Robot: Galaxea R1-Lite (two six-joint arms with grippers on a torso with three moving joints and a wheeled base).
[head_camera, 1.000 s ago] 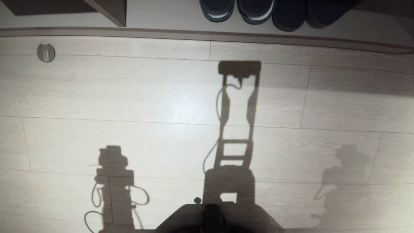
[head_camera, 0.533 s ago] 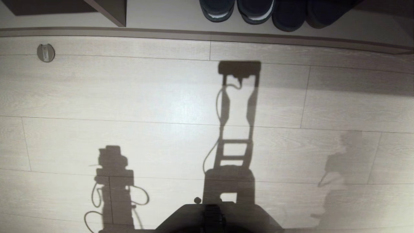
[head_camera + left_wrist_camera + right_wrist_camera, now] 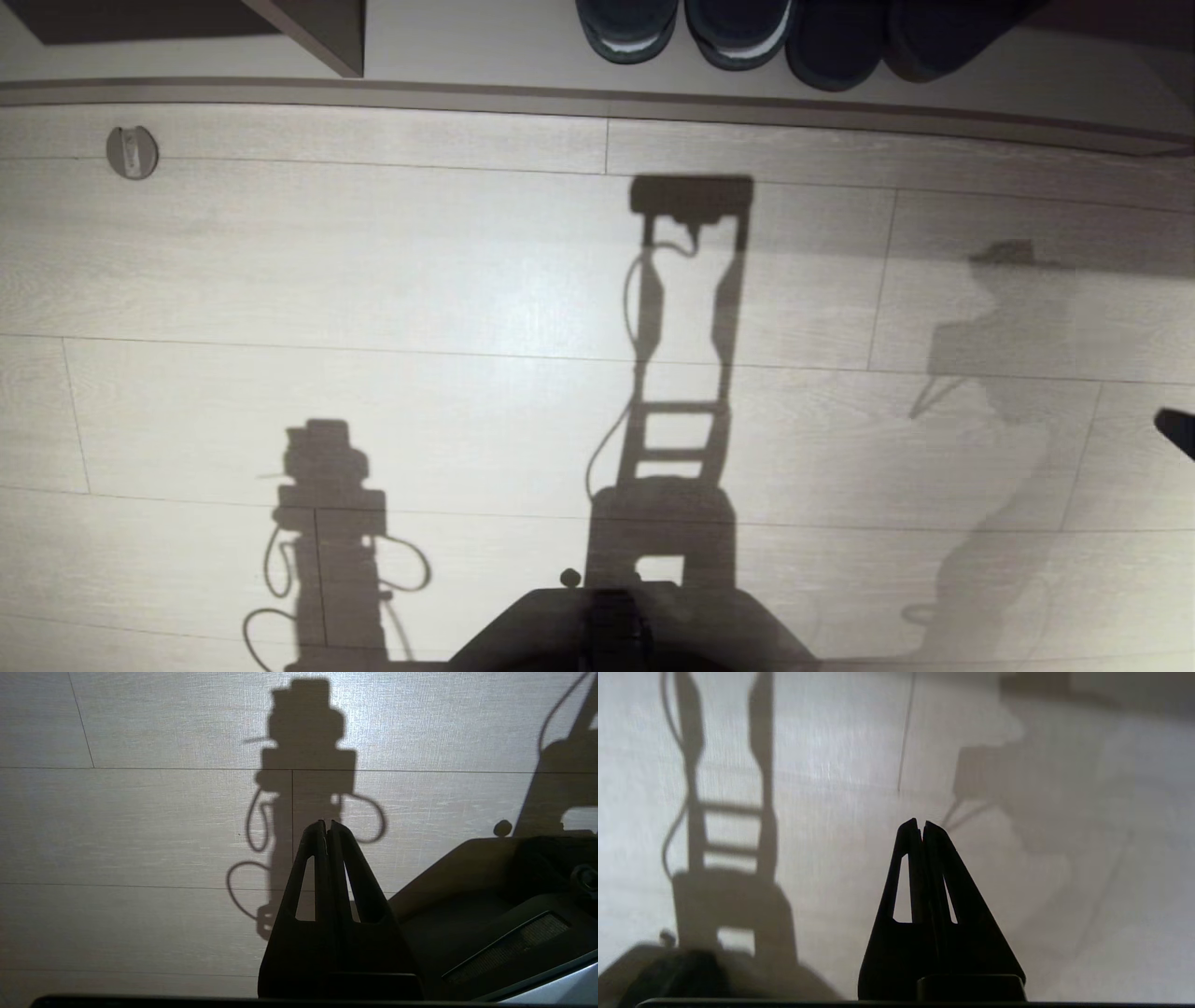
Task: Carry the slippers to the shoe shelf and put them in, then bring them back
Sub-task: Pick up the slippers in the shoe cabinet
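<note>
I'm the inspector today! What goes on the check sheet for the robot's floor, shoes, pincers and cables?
Surface: pale wood-plank floor with robot shadows across it.
Job's things: slippers side by side in the shoe shelf.
Clutter: black slides beside the slippers; round metal fitting on the floor.
Grippers: left pincer shut and empty; right pincer shut and empty; both above the floor.
Cables: only their shadows seen.
Surroundings: divider panel in the shelf.

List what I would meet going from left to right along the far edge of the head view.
Round metal floor fitting → divider panel of the shoe shelf → black slides with pale soles → the slippers.
</note>
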